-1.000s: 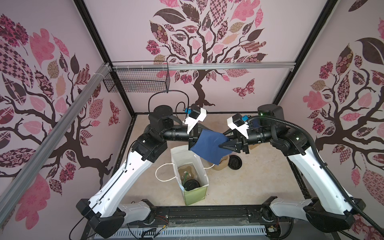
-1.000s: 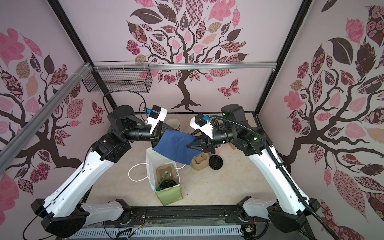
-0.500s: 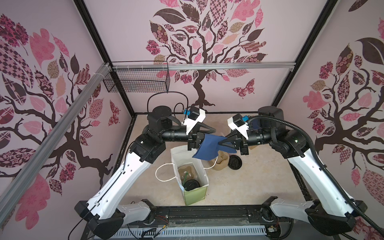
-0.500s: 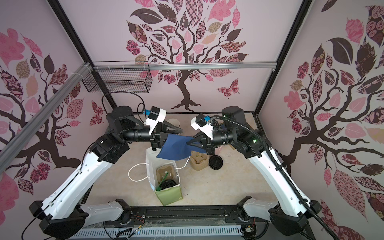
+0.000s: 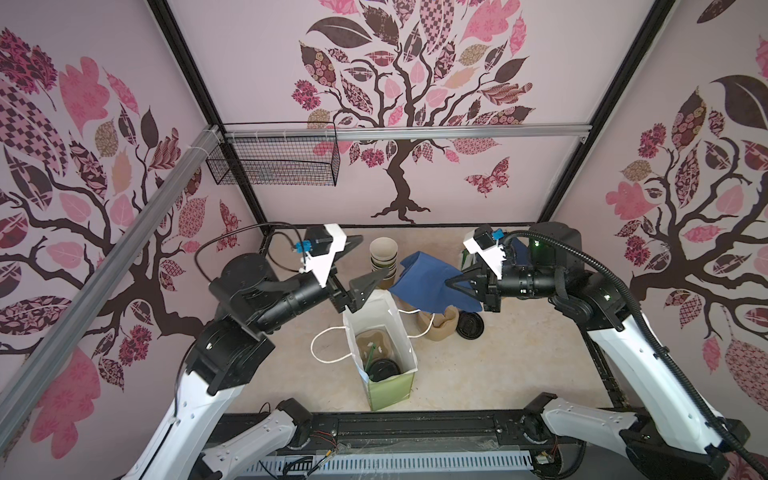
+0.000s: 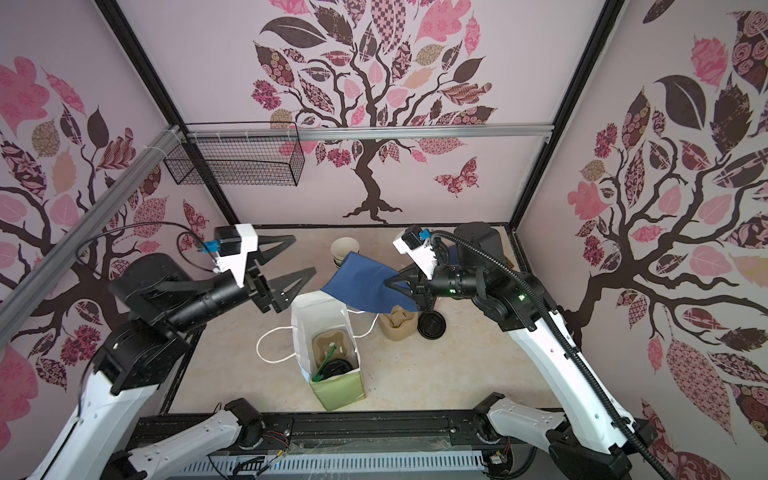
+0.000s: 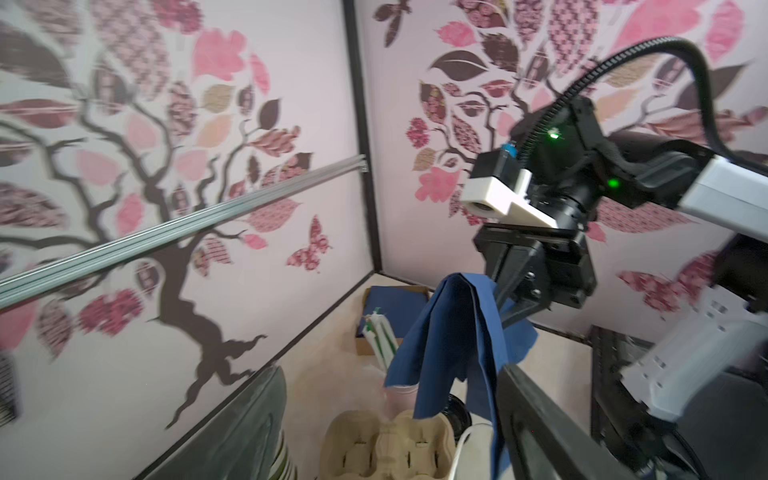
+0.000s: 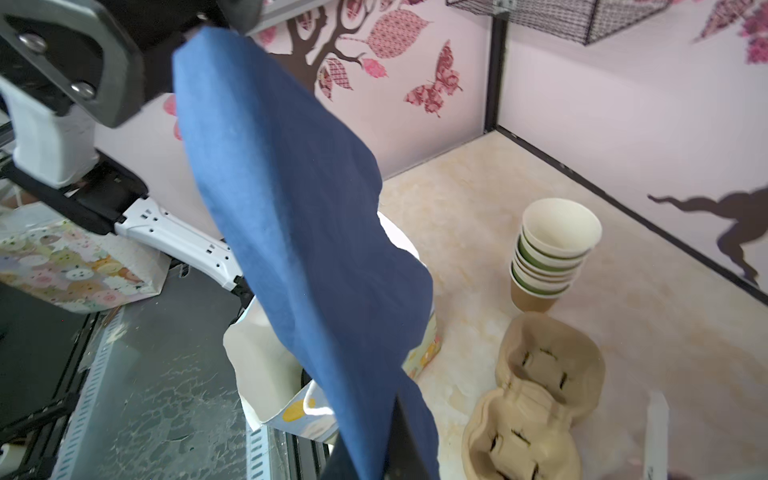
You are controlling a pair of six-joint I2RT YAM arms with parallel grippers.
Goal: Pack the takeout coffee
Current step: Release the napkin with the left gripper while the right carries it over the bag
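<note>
Coffee first: your takeout coffee (image 5: pixel 382 369) stands inside the white paper bag (image 5: pixel 368 309), black lid up, at the bag's near end in both top views. Your right gripper (image 5: pixel 448 285) is pinched tight on a blue napkin (image 5: pixel 428 280) that hangs over the bag's far right corner. Your left gripper (image 5: pixel 374 254) hovers just past the bag's far left corner, fingers spread wide, holding nothing.
</note>
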